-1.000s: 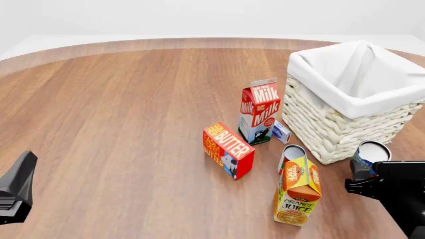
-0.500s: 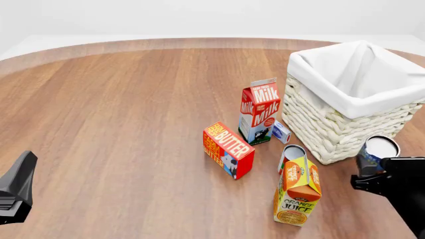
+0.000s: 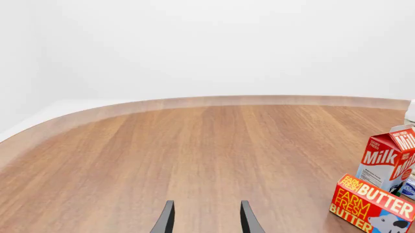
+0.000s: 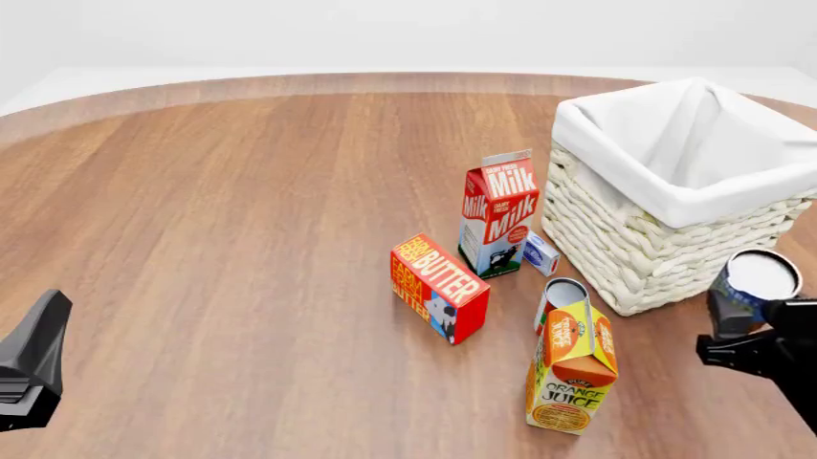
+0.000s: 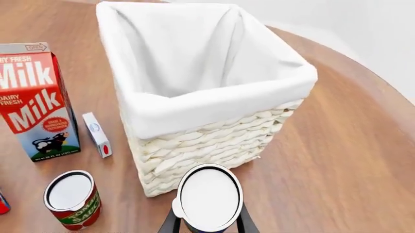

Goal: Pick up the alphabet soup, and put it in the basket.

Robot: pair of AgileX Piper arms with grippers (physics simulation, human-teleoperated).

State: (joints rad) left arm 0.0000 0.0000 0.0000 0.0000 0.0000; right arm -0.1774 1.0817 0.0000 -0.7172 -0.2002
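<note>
Front view: the right gripper (image 4: pixel 747 330) sits at the lower right edge of the frame, holding the alphabet soup (image 4: pixel 756 284) upright, its pale top just right of the basket's (image 4: pixel 600 215) woven front wall. The finger contact itself is hidden behind the black gripper body. A milk carton (image 4: pixel 499 215), a butter box (image 4: pixel 438 288), a small white box (image 4: pixel 540 254), an orange juice carton (image 4: pixel 572 365) and a red-labelled can (image 4: pixel 560 296) stand left of the basket. The left gripper (image 4: pixel 29 375) shows only as a dark shape at the lower left; its fingers are not visible here.

Left wrist view: the left gripper (image 3: pixel 205 218) has its two fingers (image 3: pixel 164 221) apart with bare table (image 3: pixel 194 145) between them. The milk carton (image 3: pixel 390 162) and butter box (image 3: pixel 371 204) sit at the right edge.

Right wrist view: two dark fingers (image 5: pixel 170 224) clamp the alphabet soup (image 5: pixel 209 198) from either side at the bottom centre, below the basket's (image 5: pixel 207 138) near wall. The can stands outside the basket.
</note>
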